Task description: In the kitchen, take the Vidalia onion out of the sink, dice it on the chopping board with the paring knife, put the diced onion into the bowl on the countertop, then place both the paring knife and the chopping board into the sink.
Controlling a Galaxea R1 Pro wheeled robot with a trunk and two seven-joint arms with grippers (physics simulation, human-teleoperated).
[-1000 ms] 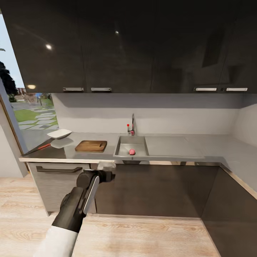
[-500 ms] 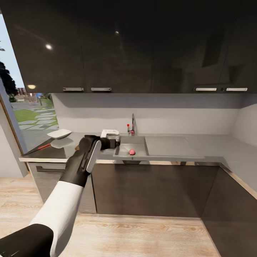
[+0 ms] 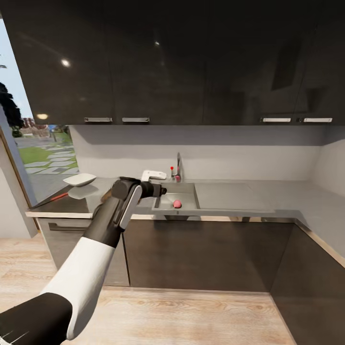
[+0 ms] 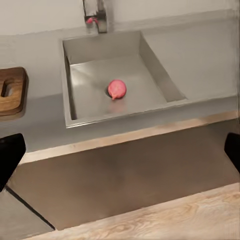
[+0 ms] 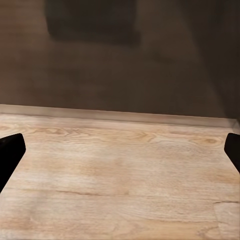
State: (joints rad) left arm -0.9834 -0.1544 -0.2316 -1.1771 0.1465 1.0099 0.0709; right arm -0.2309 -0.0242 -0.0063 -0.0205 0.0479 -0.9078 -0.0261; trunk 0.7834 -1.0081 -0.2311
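Vidalia onion (image 4: 117, 89) in sink (image 4: 150, 60).

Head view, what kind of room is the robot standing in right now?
Most likely a home kitchen. A steel sink with a curved tap is set into a grey countertop, glossy black upper cabinets hang above it, and a small pink onion lies in the basin.

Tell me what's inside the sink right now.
Inside the sink lies only the Vidalia onion, on the basin floor partly over a dark drain hole. The near inner wall is hidden by the rim.
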